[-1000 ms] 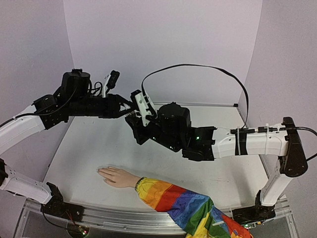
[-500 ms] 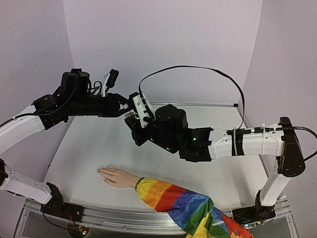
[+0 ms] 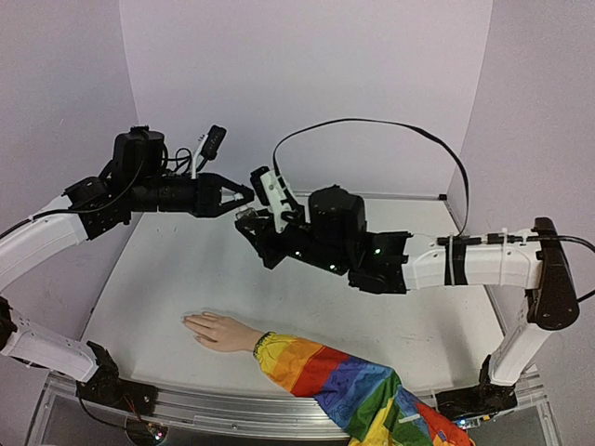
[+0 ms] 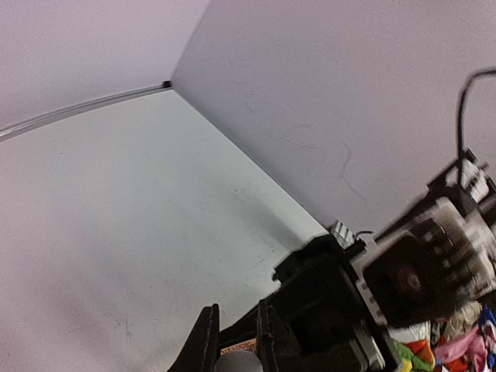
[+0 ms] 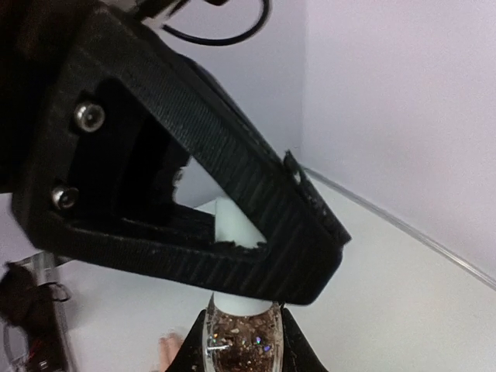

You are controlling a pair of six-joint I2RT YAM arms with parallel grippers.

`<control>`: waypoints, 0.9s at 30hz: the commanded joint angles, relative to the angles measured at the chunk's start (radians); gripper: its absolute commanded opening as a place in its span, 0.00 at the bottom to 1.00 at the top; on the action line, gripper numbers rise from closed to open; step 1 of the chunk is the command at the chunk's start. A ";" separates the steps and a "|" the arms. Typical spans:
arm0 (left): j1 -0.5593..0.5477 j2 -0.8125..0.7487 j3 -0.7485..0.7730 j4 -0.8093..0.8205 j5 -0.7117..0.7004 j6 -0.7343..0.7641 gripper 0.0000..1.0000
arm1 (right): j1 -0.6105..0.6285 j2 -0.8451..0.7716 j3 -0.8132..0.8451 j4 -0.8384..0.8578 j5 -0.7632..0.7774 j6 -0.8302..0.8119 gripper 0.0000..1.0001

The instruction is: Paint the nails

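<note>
A small clear bottle [image 5: 239,346] of brown glitter polish with a white cap [image 5: 232,225] is held roughly horizontal in my right gripper [image 5: 239,350], which is shut on its body. My left gripper [image 4: 236,341] is closed around the cap [image 4: 238,363] from the left, and one of its black fingers [image 5: 256,194] fills the right wrist view. Both grippers meet in mid-air above the table's back middle, left [image 3: 244,197] and right [image 3: 249,219]. The pale mannequin hand [image 3: 216,331] lies flat near the front, fingers pointing left, with its rainbow sleeve [image 3: 344,381]. The nails are too small to make out.
The white table [image 3: 186,269] is enclosed by lilac walls at the back and sides. The right arm's black cable [image 3: 372,125] arcs above it. The sleeve hangs over the table's front edge at the right.
The right gripper with the bottle has shifted slightly right and up. The left gripper has stretched further right over the cap. The mannequin hand has not moved.
</note>
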 commanded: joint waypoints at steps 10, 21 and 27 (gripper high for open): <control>-0.052 0.019 0.010 0.199 0.788 0.245 0.00 | -0.172 -0.234 -0.178 0.486 -1.206 0.229 0.00; -0.021 -0.019 0.050 0.000 0.329 0.145 0.82 | -0.180 -0.340 -0.271 0.190 -0.609 0.045 0.00; -0.020 -0.049 0.059 -0.066 0.111 0.052 0.72 | -0.151 -0.300 -0.250 0.142 -0.294 0.029 0.00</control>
